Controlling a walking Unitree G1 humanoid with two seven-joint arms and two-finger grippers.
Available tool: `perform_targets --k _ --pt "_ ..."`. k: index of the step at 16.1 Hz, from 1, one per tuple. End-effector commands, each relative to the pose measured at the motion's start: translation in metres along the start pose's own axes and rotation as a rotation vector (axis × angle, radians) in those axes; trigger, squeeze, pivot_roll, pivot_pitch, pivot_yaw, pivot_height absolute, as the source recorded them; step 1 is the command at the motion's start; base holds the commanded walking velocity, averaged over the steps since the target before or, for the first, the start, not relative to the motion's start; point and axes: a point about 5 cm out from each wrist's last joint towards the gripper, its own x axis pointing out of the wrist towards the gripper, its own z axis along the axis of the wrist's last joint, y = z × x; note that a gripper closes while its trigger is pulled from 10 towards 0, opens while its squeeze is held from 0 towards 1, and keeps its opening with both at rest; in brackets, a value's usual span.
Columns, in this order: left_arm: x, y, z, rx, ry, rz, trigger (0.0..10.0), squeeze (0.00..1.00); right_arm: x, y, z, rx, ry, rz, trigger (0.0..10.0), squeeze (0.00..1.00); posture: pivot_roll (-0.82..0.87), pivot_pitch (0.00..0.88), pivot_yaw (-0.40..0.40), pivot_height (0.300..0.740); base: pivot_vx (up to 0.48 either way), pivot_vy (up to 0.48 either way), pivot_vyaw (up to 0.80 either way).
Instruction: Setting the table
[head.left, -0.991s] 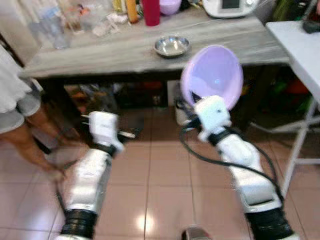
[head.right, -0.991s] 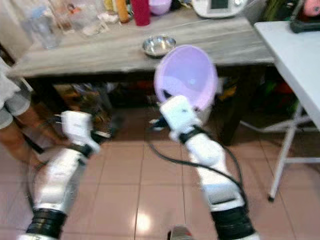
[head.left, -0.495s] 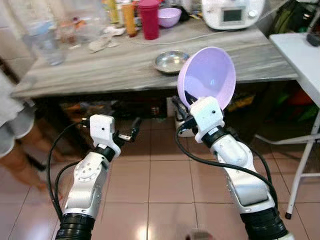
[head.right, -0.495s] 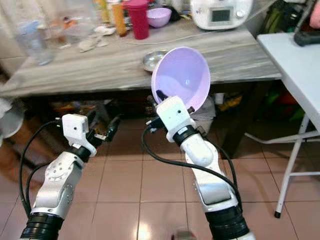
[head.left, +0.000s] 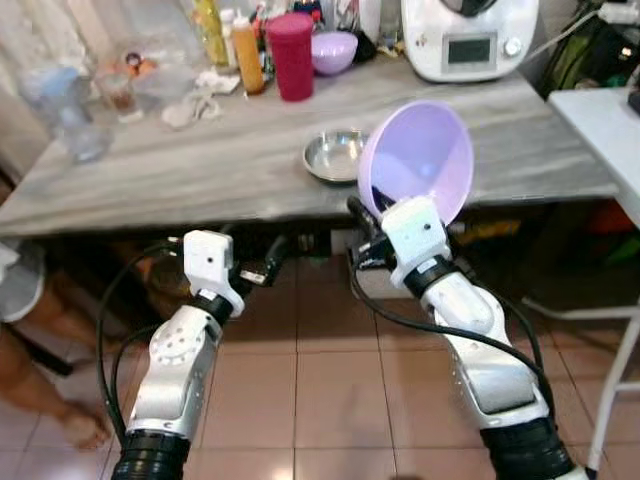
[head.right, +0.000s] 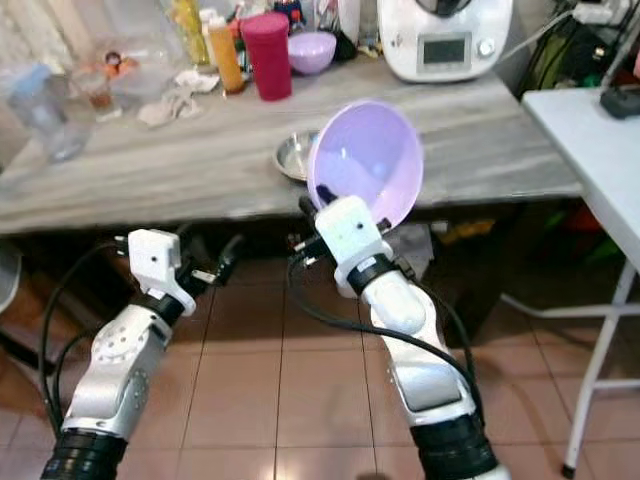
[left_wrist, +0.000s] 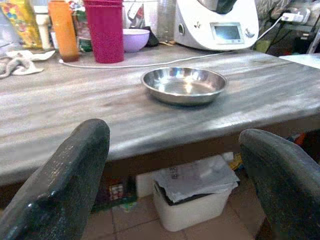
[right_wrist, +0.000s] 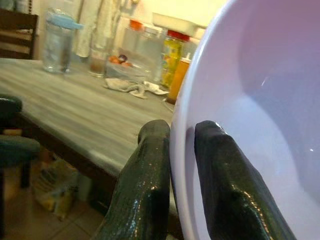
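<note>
Up front, the right tool (head.right: 312, 222) is clamped on the rim of a lilac bowl (head.right: 366, 162), one black finger (right_wrist: 145, 185) outside the wall and the other (right_wrist: 227, 190) inside it, as the right wrist view shows up close. The bowl is held tilted on edge, its hollow facing the robot, raised before the near edge of the grey wood-grain worktop (head.left: 200, 160). Just behind the bowl on the worktop sits a shallow steel dish (left_wrist: 183, 85), partly hidden by the bowl in the head views. The left tool (head.left: 268, 262) hangs lower, in front of the worktop's edge and over the tiled floor (head.left: 320, 390); its two fingers (left_wrist: 65, 185) stand wide apart with nothing between them. Farther back on the worktop are a tall red tumbler (head.left: 290, 56), an orange bottle (head.left: 249, 54), a small purple bowl (head.left: 333, 50), a white kitchen machine (head.left: 470, 36) with a small display, a crumpled cloth (head.left: 195, 104) and a clear jug with a blue lid (head.left: 62, 110). Under the worktop a white bin (left_wrist: 192, 197) holds paper. At the robot's far left a person's legs (head.left: 45, 340) stand on the floor.
</note>
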Motion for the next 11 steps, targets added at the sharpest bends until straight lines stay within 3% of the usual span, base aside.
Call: perform_targets --k 1,11 --pt "0.0028 -0.0046 0.0037 0.004 -0.010 -0.021 10.0 0.00 -0.0017 -0.0053 0.0026 -0.013 -0.011 -0.017 10.0 0.00 -0.21 0.097 0.092 0.740 0.416 0.000 0.00" --pt "-0.0038 0.0051 0.0035 0.047 -0.002 0.022 10.0 0.00 -0.0045 -0.0053 0.0007 -0.018 -0.006 -0.014 10.0 0.00 -0.20 0.098 0.088 0.740 0.387 0.000 0.00"
